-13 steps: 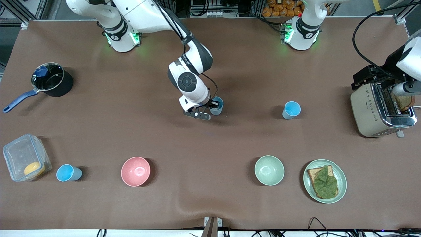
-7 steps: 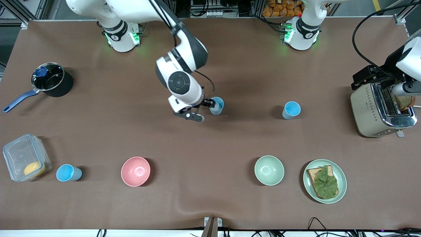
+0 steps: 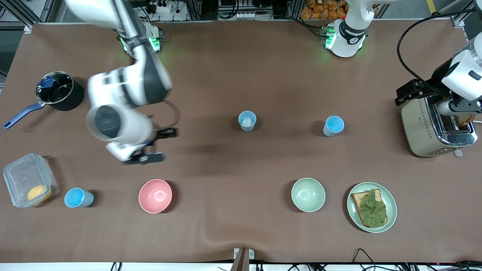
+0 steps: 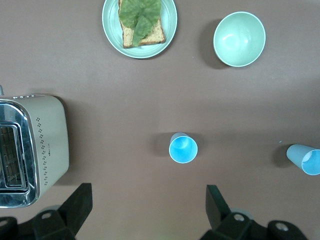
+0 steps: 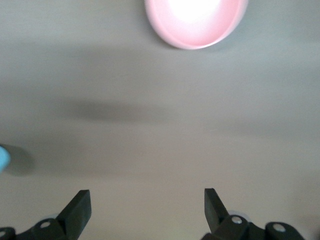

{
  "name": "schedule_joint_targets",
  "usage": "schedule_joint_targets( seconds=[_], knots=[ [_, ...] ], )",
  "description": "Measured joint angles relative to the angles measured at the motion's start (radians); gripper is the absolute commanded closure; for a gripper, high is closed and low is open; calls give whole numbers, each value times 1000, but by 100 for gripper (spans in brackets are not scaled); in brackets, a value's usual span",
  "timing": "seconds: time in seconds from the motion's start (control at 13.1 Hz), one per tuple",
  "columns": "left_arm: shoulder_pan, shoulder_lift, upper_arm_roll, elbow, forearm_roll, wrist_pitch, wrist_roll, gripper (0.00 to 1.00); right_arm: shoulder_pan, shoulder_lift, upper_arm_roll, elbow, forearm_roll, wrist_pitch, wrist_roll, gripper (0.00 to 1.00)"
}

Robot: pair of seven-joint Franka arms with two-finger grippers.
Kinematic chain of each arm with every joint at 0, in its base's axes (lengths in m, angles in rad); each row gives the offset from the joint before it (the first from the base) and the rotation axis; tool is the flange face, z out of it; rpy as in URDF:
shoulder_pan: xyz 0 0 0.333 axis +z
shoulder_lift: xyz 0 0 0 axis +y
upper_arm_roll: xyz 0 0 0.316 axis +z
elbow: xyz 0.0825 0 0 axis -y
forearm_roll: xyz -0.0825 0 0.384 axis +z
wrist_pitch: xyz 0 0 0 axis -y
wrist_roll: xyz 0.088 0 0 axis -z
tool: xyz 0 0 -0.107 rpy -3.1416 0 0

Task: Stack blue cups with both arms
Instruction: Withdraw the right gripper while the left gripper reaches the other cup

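Your right end effector (image 3: pixel 160 145) hangs released and empty over bare bench (image 3: pixel 233 75), above the pink bowl (image 3: pixel 155 195) in the front view; in the right wrist view its two fingers (image 5: pixel 77 212) stand wide apart with nothing between them. Your left end effector (image 4: pixel 147 212) is likewise released, fingers spread over the bench beside the toaster (image 3: pixel 433 126) at the left arm's end.

Three blue cups stand upright and well apart. The cup with the white bit inside (image 3: pixel 247 121) sits mid-bench. A second cup (image 3: pixel 333 125) stands beside it toward the left arm's end, and shows between the left fingers (image 4: pixel 77 207) in the wrist view. The third cup (image 3: pixel 77 198) stands nearer to the front camera, just beside the clear lidded box (image 3: pixel 28 180) at the right arm's end.

The pale green bowl (image 3: pixel 308 194) sits near the plate with toast (image 3: pixel 371 207). A dark saucepan (image 3: pixel 58 92) rests near the right arm's base.
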State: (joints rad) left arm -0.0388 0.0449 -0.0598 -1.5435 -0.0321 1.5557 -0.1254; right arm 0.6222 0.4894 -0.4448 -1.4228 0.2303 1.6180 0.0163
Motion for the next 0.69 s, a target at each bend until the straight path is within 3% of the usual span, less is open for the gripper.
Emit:
schedule_joint_targets(
  seconds=[0.23,0.46,0.54,0.69],
  knots=[
    [-4,24,-1,-10,0,34,0,0,-164,-45,-23,3,0,-42,-202,0],
    [-54,40,-3,-96,0,139,-42,0,-240,-125,0,4,-46,-72,-225,0],
    [-76,43,-5,-133,0,183,-64,0,-266,-159,46,-2,-118,-76,-224,0],
    [-119,48,-8,-204,0,273,-91,0,-374,-227,207,-47,-230,-50,-210,0]
  ],
)
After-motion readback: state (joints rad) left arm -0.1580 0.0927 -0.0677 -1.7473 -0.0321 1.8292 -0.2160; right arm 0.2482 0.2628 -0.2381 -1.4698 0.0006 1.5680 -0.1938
